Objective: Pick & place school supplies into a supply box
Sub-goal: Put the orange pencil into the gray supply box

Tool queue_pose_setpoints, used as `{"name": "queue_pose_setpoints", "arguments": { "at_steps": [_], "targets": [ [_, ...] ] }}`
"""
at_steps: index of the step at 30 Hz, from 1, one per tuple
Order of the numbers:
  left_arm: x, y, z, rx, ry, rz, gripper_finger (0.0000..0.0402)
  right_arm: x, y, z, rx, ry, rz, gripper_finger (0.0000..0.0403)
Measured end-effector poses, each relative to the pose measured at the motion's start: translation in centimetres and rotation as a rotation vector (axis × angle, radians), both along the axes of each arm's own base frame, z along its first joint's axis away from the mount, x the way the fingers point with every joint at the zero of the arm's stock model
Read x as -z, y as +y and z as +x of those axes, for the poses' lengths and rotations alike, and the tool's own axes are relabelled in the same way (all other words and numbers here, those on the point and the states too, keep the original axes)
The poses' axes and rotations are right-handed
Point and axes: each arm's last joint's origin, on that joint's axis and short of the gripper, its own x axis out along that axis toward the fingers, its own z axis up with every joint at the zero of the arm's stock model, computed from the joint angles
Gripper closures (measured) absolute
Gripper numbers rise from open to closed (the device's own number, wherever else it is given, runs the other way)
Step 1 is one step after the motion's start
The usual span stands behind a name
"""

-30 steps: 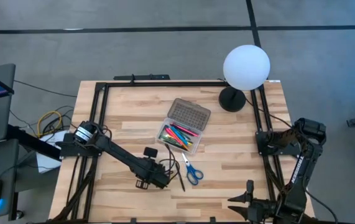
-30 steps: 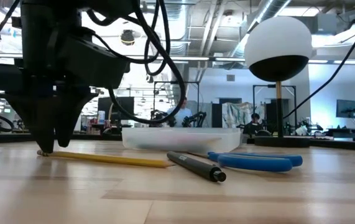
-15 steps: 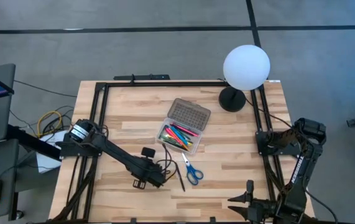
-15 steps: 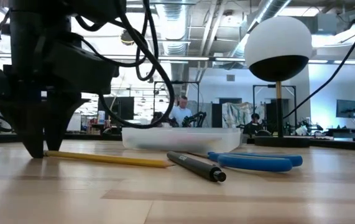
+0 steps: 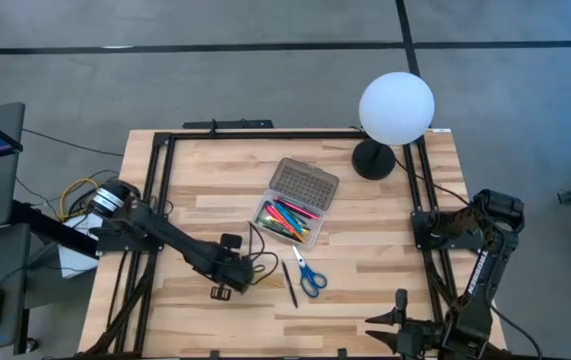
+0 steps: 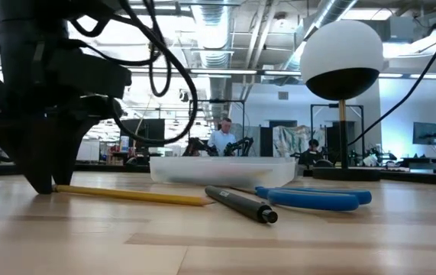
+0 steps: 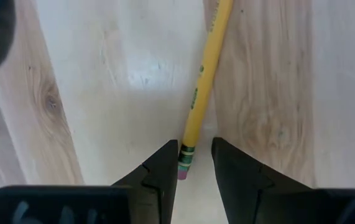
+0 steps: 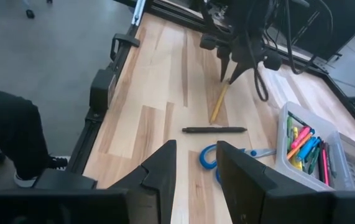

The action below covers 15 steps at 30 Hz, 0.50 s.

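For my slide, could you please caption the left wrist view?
Left gripper open, fingers straddling the eraser end of the yellow pencil on the wooden table.

I see bare wooden desk point(image 5: 205, 200) on the left; the round white lamp point(image 5: 396, 108) blocks the far right corner.

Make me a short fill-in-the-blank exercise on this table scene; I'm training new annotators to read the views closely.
1. The left gripper has its open fingers on either side of the eraser end of the ____ wooden pencil.
2. The blue-handled scissors lie on the wooden table, ____ the clear plastic supply box.
3. The supply box's grey dotted lid is ____.
4. The thin black pen lies between the pencil and the ____.

Missing words: yellow; outside; open; scissors
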Motion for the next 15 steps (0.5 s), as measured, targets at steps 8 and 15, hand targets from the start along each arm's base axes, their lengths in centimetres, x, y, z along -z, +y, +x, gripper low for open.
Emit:
{"name": "queue_pose_setpoints", "arguments": {
  "at_steps": [8, 15],
  "targets": [
    [0.9, 0.6, -1.2, -0.011, -0.061, -0.027, 0.0301, 0.0, -0.2, 0.3, 0.011, 0.0, -0.003, 0.0296],
    [0.9, 0.6, -1.1, 0.016, -0.066, -0.016, 0.0303, 0.1, -0.5, 1.2, 0.029, 0.025, 0.006, 0.0296]
  ]
}}
